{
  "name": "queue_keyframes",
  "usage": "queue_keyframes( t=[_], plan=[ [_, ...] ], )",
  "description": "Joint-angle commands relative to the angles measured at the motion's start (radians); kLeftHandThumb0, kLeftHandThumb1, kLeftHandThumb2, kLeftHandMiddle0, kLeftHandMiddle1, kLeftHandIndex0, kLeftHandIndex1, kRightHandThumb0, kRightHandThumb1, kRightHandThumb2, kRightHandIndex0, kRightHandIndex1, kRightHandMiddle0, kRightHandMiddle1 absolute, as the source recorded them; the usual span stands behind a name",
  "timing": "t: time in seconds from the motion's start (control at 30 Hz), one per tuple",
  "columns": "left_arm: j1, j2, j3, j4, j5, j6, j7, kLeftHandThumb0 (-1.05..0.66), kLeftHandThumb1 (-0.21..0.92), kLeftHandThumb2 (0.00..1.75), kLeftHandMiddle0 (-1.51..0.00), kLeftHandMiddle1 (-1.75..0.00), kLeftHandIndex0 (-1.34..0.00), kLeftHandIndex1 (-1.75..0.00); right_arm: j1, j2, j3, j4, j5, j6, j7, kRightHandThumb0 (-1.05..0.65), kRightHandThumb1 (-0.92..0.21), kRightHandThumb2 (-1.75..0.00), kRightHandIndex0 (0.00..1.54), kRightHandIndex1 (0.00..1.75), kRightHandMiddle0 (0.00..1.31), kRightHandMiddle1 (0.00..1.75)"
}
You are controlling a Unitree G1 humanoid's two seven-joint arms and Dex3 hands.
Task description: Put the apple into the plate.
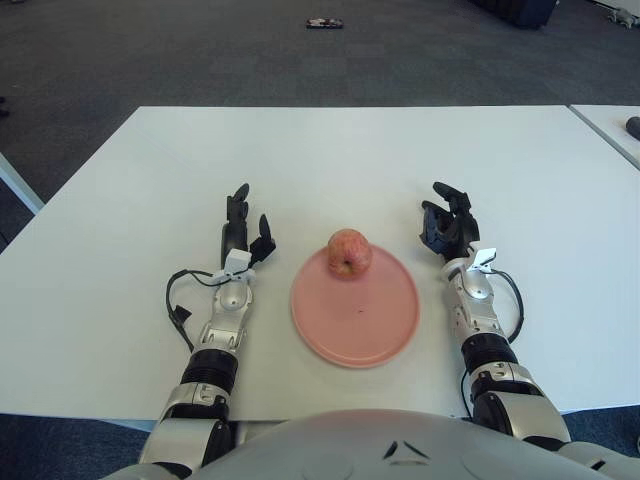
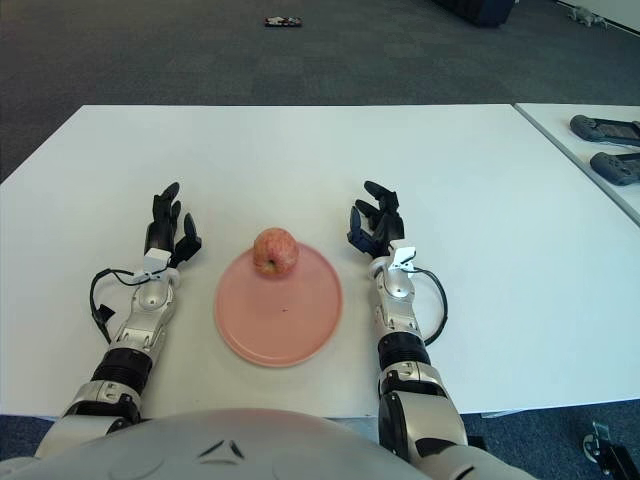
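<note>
The round red-yellow apple [image 1: 349, 252] is sitting at the far edge of the flat pink plate [image 1: 355, 318] on the white worktop [image 1: 330, 160]; task looking done, left hand [image 1: 243, 232] and right hand [image 1: 448, 227] flanking, fingers relaxed, holding nothing

The apple [image 1: 349, 252] is red with yellowish streaks, at the plate's twelve o'clock edge. The plate [image 1: 355, 322] is plain salmon pink. The tabletop [image 1: 330, 160] is plain white. Each robot hand, left [image 1: 243, 232] and right [image 1: 449, 226], has black fingers on a silver forearm. The floor [image 1: 200, 50] is dark grey carpet.
</note>
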Motion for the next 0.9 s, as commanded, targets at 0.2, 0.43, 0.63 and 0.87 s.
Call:
queue_keyframes(
  t=[0.2,0.43,0.63,0.87],
  plan=[
    [-0.004,0.006,-0.002,0.014,0.008,0.01,0.0,-0.83,0.92,0.91,-0.23,-0.17,0.0,-0.57,0.026,0.017,-0.001,0.034,0.014,0.055,0.011,-0.38,-0.58,-0.96,0.13,0.82,0.0,0.9],
    [-0.004,0.005,-0.001,0.015,0.005,0.01,-0.003,-0.82,0.92,0.91,-0.23,-0.17,0.0,-0.57,0.026,0.017,-0.001,0.035,0.011,0.053,0.006,-0.38,-0.58,-0.96,0.13,0.83,0.0,0.91],
    [-0.002,0.006,-0.001,0.012,0.004,0.009,-0.005,-0.83,0.92,0.91,-0.23,-0.17,0.0,-0.57,0.028,0.019,0.001,0.032,0.008,0.054,0.003,-0.39,-0.58,-0.96,0.12,0.83,0.0,0.92],
    [-0.001,0.007,-0.002,0.011,0.006,0.009,-0.004,-0.84,0.92,0.91,-0.22,-0.16,0.0,-0.56,0.029,0.02,0.001,0.028,0.008,0.056,0.002,-0.4,-0.58,-0.96,0.12,0.83,0.0,0.9]
  ],
)
